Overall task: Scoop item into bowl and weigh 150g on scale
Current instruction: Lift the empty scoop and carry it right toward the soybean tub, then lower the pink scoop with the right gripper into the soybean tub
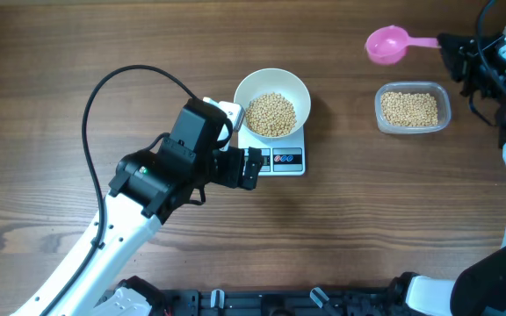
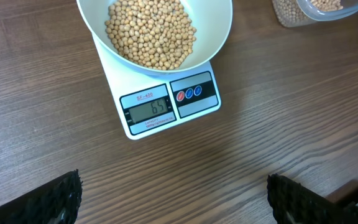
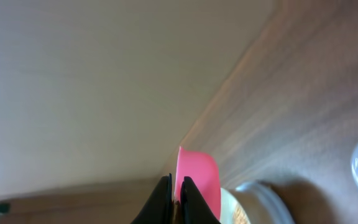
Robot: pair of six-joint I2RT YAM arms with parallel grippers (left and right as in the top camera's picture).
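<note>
Wooden brown table (image 1: pixel 51 53) is carrying one of each container: one round plain white bowl (image 1: pixel 242 88), one clear rounded-rectangle plastic tub (image 1: pixel 447 112), and one flat white rectangular digital scale (image 1: pixel 281 161). The bowl is sitting squarely on the scale, covering its rear part. It is leaving the front strip showing, with one grey display (image 2: pixel 149 109) and three small round buttons (image 2: pixel 189 93), one red and two blue. The display is showing two digits, the first a six.

Small round beige-yellow beans (image 1: pixel 272 114) are lying in two heaps. One is filling the bottom of the bowl, and the other is spread across the floor of the tub, well to the right of the scale.

Two arms are working here. The left end effector (image 1: pixel 251 168) is hovering just beside the scale's front left corner with its two fingers (image 2: pixel 55 199) spread wide, gripping nothing. The right end effector (image 1: pixel 451 51) is staying at the far right, beyond the tub. Its fingers are pressed together on the handle of one pink plastic scoop (image 1: pixel 385 44), whose round cup is pointing left, apart from both heaps.
</note>
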